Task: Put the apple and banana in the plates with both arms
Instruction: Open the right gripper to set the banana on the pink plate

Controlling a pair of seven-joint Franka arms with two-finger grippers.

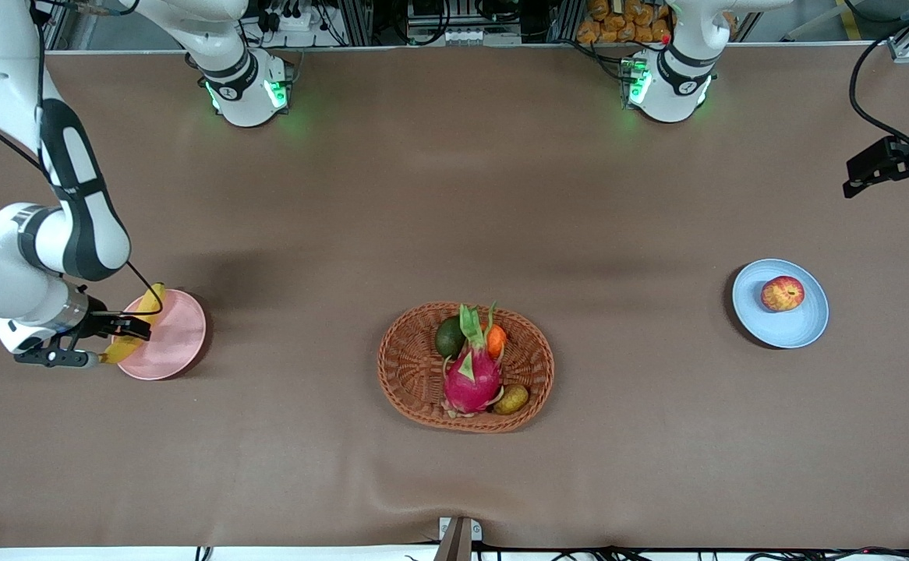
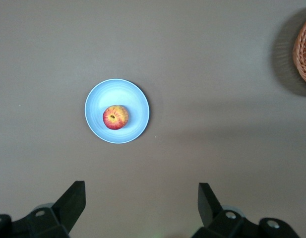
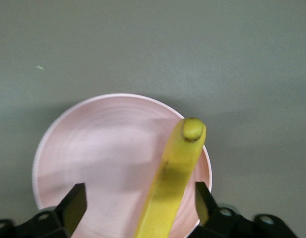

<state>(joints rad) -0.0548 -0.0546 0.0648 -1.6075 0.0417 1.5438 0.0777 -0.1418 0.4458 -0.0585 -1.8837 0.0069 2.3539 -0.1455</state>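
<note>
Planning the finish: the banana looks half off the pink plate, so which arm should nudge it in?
Right: its open end effector straddles the banana at the pink plate. The left end effector waits elsewhere.

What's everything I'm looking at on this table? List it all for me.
apple: one, red and yellow, on the blue plate
blue plate: one, light blue, toward the left arm's end
banana: one, yellow, on the pink plate
pink plate: one, pale pink, toward the right arm's end
basket: one, brown wicker, mid-table, holding mixed fruit
left gripper: black, open, high above the table, waiting
right gripper: black, open, over the pink plate, fingers either side of the banana
</note>
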